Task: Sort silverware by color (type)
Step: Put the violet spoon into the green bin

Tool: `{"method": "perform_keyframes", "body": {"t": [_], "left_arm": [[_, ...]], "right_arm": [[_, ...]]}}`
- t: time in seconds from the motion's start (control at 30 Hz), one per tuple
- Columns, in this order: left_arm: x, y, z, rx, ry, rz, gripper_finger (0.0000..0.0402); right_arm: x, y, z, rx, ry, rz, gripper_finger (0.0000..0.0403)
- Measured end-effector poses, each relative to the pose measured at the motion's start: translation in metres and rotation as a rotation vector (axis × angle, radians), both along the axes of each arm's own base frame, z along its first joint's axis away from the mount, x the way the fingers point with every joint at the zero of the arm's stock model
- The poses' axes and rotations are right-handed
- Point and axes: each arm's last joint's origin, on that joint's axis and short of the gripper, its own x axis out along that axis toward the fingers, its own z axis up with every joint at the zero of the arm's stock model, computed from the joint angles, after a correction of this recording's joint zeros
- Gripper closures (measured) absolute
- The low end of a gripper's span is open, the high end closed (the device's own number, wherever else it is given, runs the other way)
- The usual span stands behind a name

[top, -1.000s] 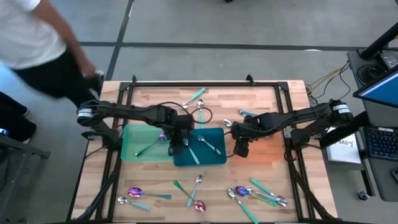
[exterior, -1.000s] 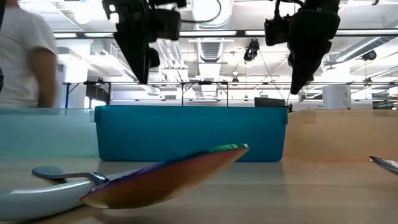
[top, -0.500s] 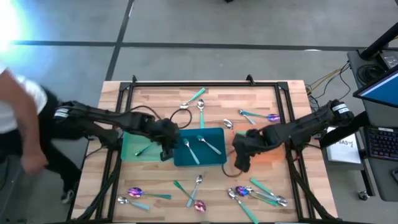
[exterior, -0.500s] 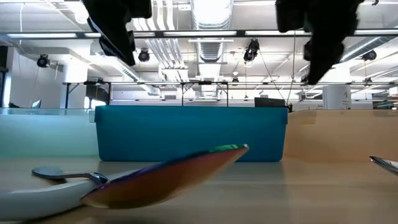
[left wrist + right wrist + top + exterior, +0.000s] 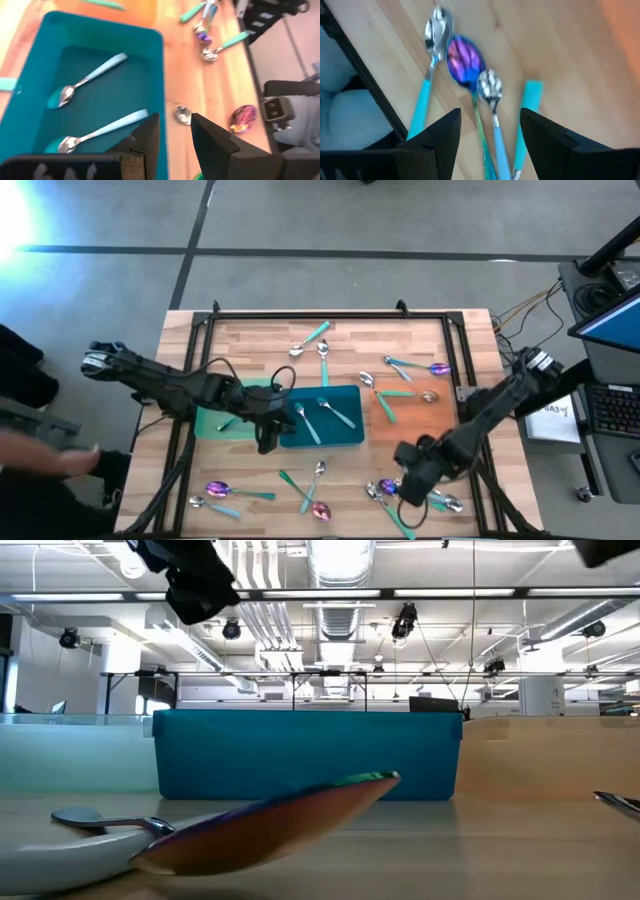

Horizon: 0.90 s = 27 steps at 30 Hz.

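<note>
A wooden worktop (image 5: 250, 340) seen from above, with spoons scattered across it and two dark robot arms reaching in.

The left hand (image 5: 264, 442) hovers over the near left corner of a teal tray (image 5: 345, 435) at the middle of the worktop. Its fingers (image 5: 150, 137) stand a little apart and hold nothing. Two teal-handled spoons (image 5: 327, 416) lie inside the teal tray. Left of it, touching it, is a green tray (image 5: 210, 420) with one spoon (image 5: 233, 419) in it. Right of the teal tray sits an orange tray (image 5: 440, 420) holding a teal-handled spoon (image 5: 384, 404).

The right hand (image 5: 408, 488) is at the near right of the worktop, over a cluster of spoons (image 5: 425, 492). Its fingers (image 5: 440, 135) are partly open and empty. Between them its wrist view shows an iridescent purple spoon (image 5: 465, 62) with two teal-handled silver spoons (image 5: 434, 35) just beside it.

More spoons lie loose: a group (image 5: 318, 345) at the far middle, a purple one (image 5: 438, 368) at the far right, a purple one (image 5: 218, 489) at the near left, and several (image 5: 312, 485) at the near middle.

From worktop height, one iridescent spoon bowl (image 5: 270, 825) fills the foreground, with the teal tray's wall behind it.

A person's hand (image 5: 70, 463) shows past the worktop's left edge.
</note>
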Motion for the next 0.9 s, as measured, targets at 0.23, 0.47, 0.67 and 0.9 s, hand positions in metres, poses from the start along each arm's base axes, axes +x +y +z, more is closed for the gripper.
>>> {"method": "perform_keyframes", "body": {"t": [0.23, 0.47, 0.67, 0.9], "left_arm": [[0.000, -0.020, 0.014, -0.057, -0.077, -0.044, 0.0306], [-0.002, -0.036, 0.031, -0.069, -0.128, -0.053, 0.0306], [-0.002, -0.043, 0.043, -0.062, -0.171, -0.040, 0.0306], [-0.003, -0.046, 0.050, -0.078, -0.189, -0.038, 0.0306]], "right_arm": [[-0.003, 0.030, -0.030, 0.025, 0.159, 0.020, 0.0209], [0.009, 0.047, -0.054, 0.017, 0.250, 0.059, 0.0209], [0.019, 0.057, -0.065, -0.008, 0.258, 0.104, 0.0209], [0.025, 0.063, -0.080, -0.038, 0.276, 0.155, 0.0209]]}}
